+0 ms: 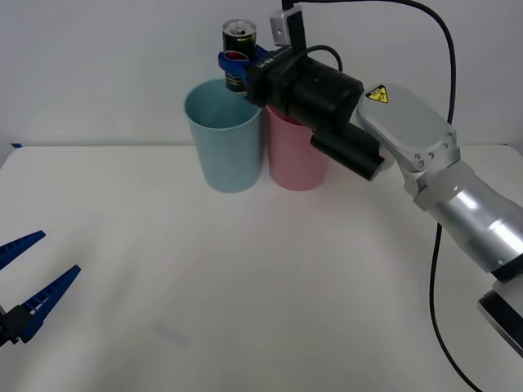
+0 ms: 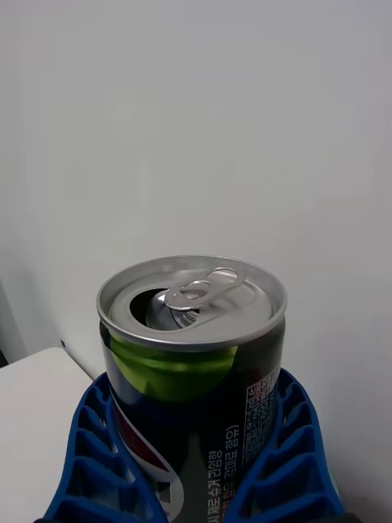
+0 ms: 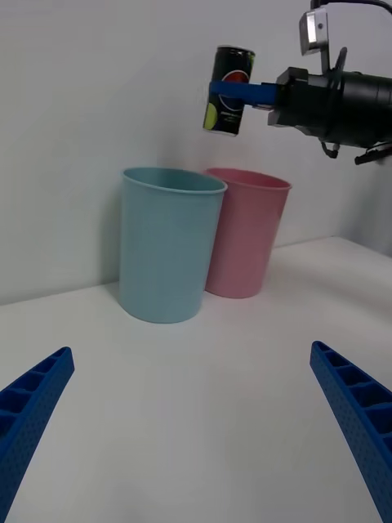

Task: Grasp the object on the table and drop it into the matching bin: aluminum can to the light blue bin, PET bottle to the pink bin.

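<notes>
Front view is showing the right tool (image 1: 236, 60) clamping the aluminum can (image 1: 239, 47) upright above the light blue bin (image 1: 222, 139), beside the pink bin (image 1: 294, 159), seemingly positioning for a clean drop, while the left tool (image 1: 33, 286) is idling wide open over the bench (image 1: 245, 286).

We note a plain white wall (image 1: 98, 65) directly behind the jaws of the right gripper (image 1: 233, 61). We see a small blue mark (image 1: 14, 144) at the foot of that wall, well to the left of those jaws and far ahead of the jaws of the left gripper (image 1: 59, 252). We record a faint grey smudge (image 1: 172, 331) near the left jaws, to their right.
</notes>
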`<control>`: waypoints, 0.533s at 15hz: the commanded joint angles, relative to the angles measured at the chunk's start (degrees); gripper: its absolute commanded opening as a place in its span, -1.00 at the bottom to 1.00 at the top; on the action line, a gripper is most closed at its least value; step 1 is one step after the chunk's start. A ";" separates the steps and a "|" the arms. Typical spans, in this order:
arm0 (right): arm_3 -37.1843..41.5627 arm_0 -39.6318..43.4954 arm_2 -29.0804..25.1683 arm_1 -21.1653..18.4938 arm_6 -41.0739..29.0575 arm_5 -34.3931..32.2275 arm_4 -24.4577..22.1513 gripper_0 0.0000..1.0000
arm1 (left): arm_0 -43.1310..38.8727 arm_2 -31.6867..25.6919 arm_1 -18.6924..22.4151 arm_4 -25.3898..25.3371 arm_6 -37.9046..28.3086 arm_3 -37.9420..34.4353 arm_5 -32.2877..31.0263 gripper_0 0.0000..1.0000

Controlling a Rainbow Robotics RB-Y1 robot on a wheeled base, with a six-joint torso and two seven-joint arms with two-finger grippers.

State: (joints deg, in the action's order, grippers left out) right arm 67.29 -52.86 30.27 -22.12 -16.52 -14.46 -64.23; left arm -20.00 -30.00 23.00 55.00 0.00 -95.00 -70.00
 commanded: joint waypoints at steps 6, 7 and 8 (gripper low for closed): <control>-15.08 -8.67 1.99 7.36 2.81 6.55 0.07 -1.00 | 0.00 0.00 0.00 0.00 0.00 0.00 0.00 1.00; -15.70 -9.02 2.25 7.80 2.90 6.90 0.16 -1.00 | 0.00 0.00 0.00 0.00 0.00 0.00 0.00 1.00; -15.79 -9.02 2.43 8.06 2.98 7.25 0.16 -1.00 | 0.00 0.00 0.00 0.00 0.00 0.00 0.00 1.00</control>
State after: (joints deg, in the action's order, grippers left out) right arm 51.64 -61.83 32.56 -14.27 -13.61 -7.46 -64.10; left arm -20.00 -30.00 23.00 55.00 0.00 -95.00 -70.00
